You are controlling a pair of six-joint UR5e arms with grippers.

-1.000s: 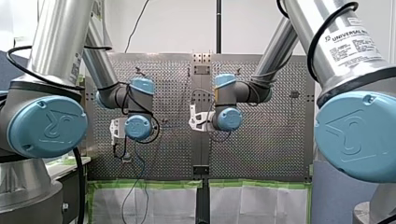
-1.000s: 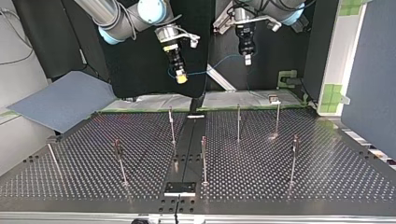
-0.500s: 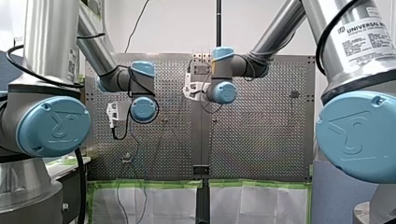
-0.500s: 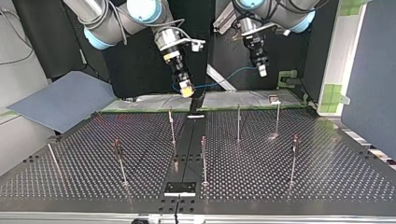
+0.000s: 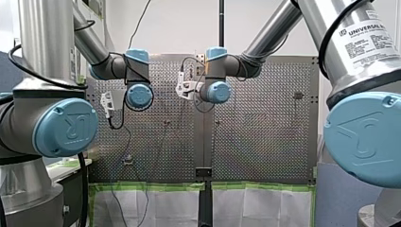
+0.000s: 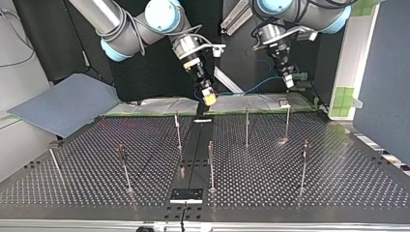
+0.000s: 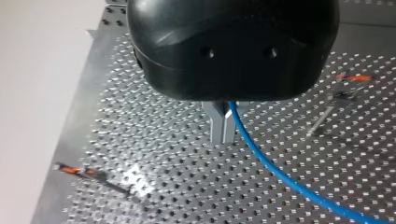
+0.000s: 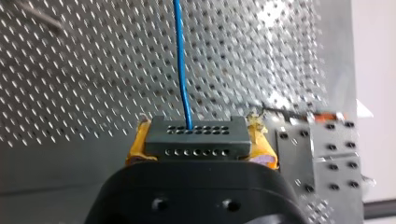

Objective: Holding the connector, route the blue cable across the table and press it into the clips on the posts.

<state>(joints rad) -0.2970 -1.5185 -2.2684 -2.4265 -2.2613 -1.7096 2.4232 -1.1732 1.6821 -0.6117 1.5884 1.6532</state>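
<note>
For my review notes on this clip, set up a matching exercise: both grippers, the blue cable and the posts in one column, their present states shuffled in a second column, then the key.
Column one
1. my left gripper
2. my right gripper
3. blue cable
4. posts

Column two
A. stand upright on the perforated table, no cable in them
B. yellow pads shut on the grey connector
C. runs through the air from one gripper to the other
D. metal fingers shut on the blue cable

Pairs: 1-D, 2-B, 3-C, 4-A
</note>
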